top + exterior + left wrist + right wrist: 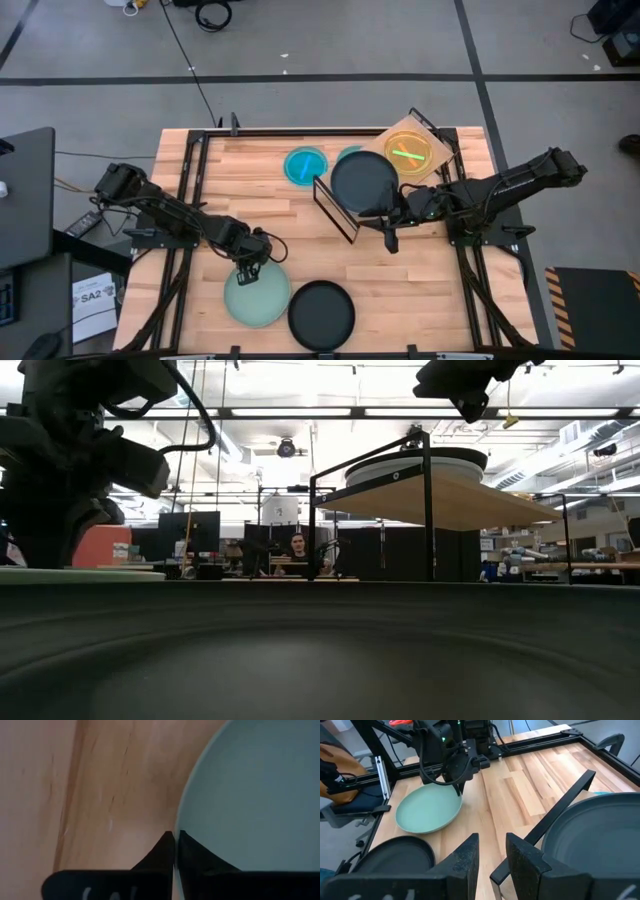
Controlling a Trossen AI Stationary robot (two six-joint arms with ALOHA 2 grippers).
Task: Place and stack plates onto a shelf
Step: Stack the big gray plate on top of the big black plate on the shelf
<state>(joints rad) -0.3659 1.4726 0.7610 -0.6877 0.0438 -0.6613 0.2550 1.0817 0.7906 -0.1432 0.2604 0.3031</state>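
Down at the lower left of the overhead frame, the left gripper [252, 270] pinches its fingers [165, 851] together on the rim of the mint green plate [257, 296], its arm reaching in low from the left edge. At centre right, the right gripper [390, 238] hangs with jaws parted and empty beside the shelf [417, 148], where a black plate [364, 182] rests. Another black plate [321, 314] lies at bottom centre.
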